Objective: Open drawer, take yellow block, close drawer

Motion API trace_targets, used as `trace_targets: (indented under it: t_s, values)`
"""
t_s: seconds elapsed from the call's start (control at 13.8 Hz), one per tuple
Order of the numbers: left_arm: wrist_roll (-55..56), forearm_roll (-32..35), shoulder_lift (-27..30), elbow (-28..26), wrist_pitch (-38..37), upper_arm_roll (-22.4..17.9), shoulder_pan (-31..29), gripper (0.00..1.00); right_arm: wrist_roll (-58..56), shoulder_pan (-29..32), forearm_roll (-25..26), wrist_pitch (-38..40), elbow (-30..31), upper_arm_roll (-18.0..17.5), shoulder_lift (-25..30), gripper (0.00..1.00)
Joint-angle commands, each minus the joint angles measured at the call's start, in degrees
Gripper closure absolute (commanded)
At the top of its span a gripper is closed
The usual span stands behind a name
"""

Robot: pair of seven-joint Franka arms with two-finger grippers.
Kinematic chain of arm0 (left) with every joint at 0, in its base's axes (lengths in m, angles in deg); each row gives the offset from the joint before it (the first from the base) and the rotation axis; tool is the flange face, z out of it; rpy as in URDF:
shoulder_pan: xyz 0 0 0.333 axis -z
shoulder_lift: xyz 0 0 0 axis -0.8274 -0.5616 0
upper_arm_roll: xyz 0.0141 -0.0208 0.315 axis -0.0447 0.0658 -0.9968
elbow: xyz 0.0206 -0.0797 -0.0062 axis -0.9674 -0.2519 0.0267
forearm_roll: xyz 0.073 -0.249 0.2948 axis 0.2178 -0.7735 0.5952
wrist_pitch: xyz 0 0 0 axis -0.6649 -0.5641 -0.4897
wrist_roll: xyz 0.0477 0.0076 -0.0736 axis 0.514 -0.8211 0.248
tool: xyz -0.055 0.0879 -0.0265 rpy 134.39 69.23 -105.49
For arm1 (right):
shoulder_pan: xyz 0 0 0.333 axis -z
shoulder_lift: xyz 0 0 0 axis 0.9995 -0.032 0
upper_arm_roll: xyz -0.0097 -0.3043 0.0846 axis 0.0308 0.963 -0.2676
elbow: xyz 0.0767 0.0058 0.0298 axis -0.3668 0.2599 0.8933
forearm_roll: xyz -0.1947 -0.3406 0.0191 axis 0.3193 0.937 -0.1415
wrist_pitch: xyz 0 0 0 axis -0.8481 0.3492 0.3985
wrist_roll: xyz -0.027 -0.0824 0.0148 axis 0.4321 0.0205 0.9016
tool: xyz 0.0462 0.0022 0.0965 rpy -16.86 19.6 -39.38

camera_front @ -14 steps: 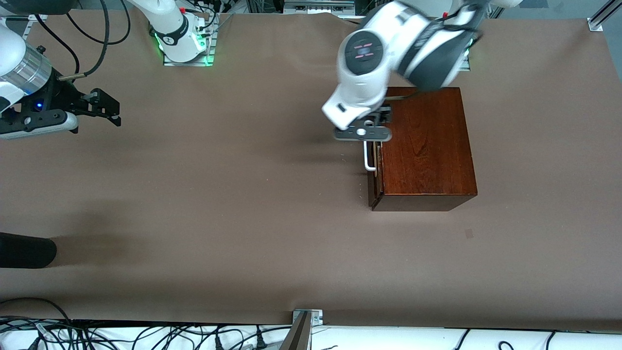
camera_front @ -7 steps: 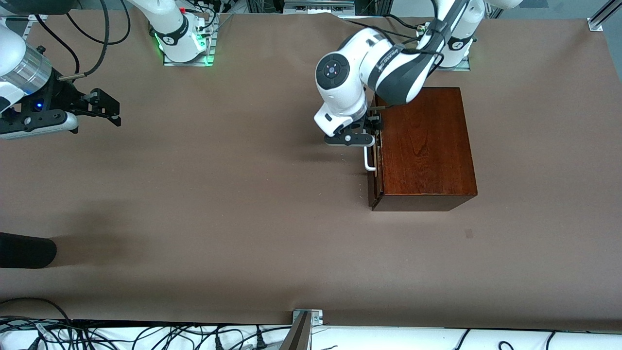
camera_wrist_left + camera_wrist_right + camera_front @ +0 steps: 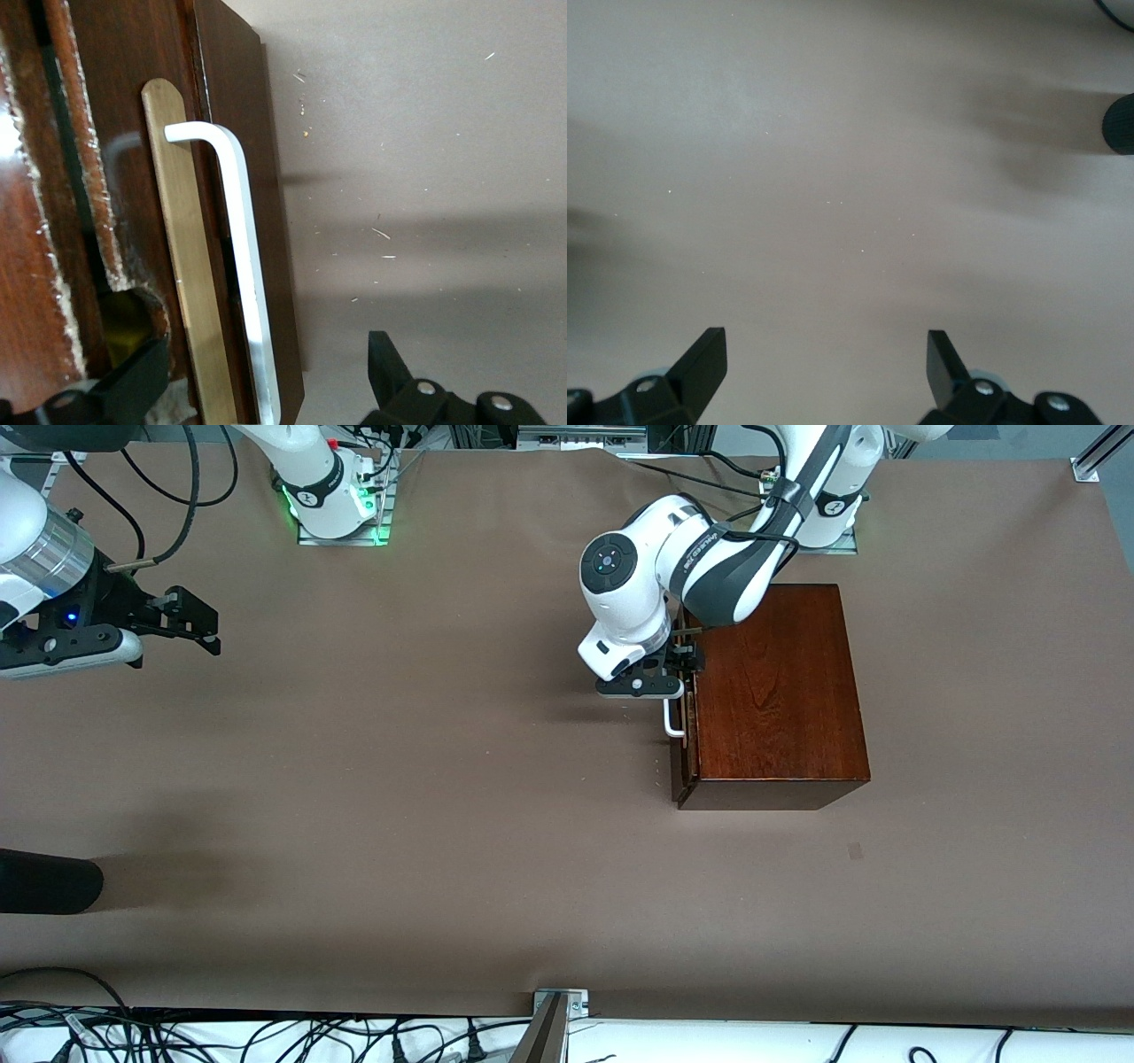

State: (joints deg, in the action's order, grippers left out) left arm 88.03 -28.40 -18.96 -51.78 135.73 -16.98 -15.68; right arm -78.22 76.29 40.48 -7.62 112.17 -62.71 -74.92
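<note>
Drawer [image 3: 683, 735] shut, nothing done yet — left gripper [image 3: 666, 682] open astride its white handle [image 3: 244, 266], unclamped; right gripper [image 3: 824, 363] waits open and empty.

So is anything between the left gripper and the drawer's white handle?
Nothing visible. The left gripper is open, one finger on each side of the white handle of the drawer, which is barely open.

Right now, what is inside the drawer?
Only a bit of something yellow shows: the drawer is nearly shut in the wooden box. The left gripper has open jaws either side of the white handle.
</note>
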Motion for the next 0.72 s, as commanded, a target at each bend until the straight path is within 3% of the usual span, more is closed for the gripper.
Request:
trace_targets:
  t_s: [0.0, 0.65]
  values:
    - [1.9, 0.7, -1.9, -2.1, 5.7, 0.0, 0.6, 0.0, 0.9, -0.2, 0.4, 0.5, -1.1, 0.0, -0.3, 0.0]
    - [7.4, 3.5, -3.6, -1.6, 5.7, 0.1, 4.2, 0.0, 0.9, -0.2, 0.4, 0.4, -1.1, 0.1, -0.3, 0.0]
